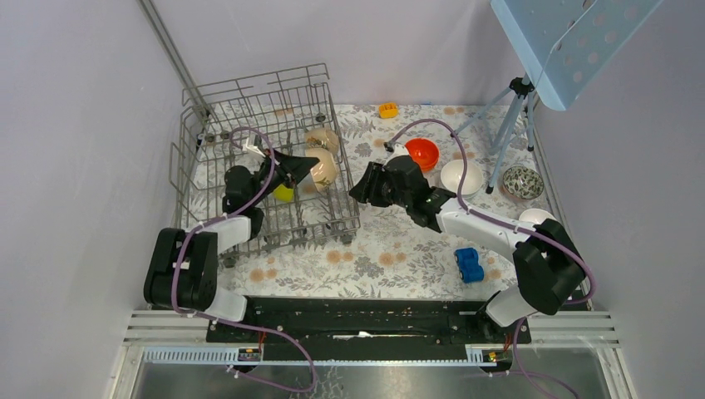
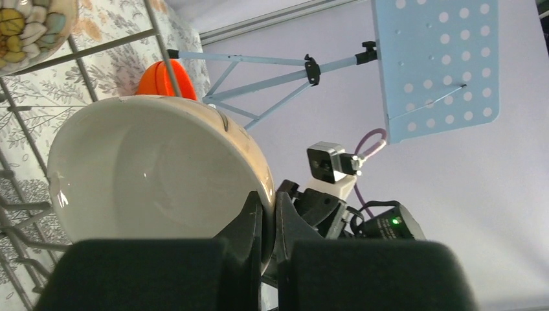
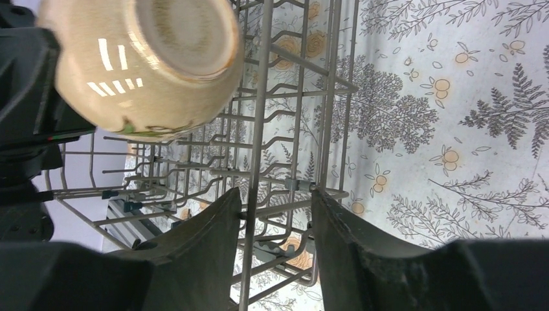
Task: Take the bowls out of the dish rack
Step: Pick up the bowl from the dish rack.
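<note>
The grey wire dish rack (image 1: 218, 125) stands at the left. Inside it my left gripper (image 1: 301, 171) is shut on the rim of a beige bowl (image 1: 324, 170), held on edge; in the left wrist view the fingers (image 2: 254, 220) pinch the bowl (image 2: 149, 168) wall. Another beige bowl (image 1: 320, 137) and a yellow-green bowl (image 1: 284, 193) sit in the rack. My right gripper (image 1: 359, 184) is at the rack's right side, open, its jaws (image 3: 275, 207) astride a rack wire (image 3: 259, 129), with the held bowl (image 3: 149, 65) beyond.
On the floral table right of the rack lie an orange-red bowl (image 1: 421, 152), a white bowl (image 1: 460, 176), a dark patterned bowl (image 1: 522, 181) and another white bowl (image 1: 536, 218). A blue toy car (image 1: 469, 264), an orange toy (image 1: 388, 109) and a tripod (image 1: 511, 125) are nearby.
</note>
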Controlling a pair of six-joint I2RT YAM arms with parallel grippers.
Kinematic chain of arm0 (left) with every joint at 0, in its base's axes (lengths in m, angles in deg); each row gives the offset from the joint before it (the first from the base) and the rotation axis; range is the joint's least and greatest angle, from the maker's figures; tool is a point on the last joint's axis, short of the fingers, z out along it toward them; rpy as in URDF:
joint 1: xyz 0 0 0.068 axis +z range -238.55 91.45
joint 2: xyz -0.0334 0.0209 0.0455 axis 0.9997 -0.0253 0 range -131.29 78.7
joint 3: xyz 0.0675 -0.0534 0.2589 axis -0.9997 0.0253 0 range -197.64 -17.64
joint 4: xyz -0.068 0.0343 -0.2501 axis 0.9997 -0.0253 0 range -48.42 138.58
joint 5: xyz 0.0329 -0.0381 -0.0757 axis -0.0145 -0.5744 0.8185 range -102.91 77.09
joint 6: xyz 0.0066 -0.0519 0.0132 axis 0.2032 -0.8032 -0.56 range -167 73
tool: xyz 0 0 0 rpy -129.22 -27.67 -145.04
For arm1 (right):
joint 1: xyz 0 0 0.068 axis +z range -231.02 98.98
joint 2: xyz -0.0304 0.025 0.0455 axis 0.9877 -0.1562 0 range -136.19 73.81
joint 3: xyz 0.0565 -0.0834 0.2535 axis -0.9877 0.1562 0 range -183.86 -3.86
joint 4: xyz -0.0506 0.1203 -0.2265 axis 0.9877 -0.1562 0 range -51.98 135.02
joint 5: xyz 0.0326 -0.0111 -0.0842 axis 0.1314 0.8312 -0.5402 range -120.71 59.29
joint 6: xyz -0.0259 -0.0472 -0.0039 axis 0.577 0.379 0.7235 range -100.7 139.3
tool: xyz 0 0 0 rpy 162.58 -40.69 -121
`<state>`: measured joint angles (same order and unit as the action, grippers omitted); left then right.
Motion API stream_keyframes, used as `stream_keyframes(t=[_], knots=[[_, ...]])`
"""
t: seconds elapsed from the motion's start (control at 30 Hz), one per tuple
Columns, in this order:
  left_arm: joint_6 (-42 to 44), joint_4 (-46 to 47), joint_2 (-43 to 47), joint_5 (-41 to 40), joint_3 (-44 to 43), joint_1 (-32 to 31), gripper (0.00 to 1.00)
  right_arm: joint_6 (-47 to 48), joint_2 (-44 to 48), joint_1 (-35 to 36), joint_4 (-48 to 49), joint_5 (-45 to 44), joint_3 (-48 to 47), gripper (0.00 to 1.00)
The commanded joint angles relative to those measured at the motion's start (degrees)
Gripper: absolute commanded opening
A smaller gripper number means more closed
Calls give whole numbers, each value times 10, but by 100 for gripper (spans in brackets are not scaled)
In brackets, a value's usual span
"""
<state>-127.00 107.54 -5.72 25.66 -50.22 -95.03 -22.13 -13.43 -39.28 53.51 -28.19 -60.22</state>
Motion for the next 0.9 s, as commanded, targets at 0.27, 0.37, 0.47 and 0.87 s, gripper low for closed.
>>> stream_keyframes(t=[0.27,0.37,0.47,0.87], knots=[[23,-47,124,8,-101,4,0,26,6,-16,-29,40,-49,79],[60,-109,162,3,-121,1,0,37,25,-16,-25,67,-59,84],[104,-183,193,-2,-147,-3,0,43,50,-17,-39,71,-72,88],[360,-526,304,-102,-276,-103,0,62,206,-17,-114,36,-73,98]])
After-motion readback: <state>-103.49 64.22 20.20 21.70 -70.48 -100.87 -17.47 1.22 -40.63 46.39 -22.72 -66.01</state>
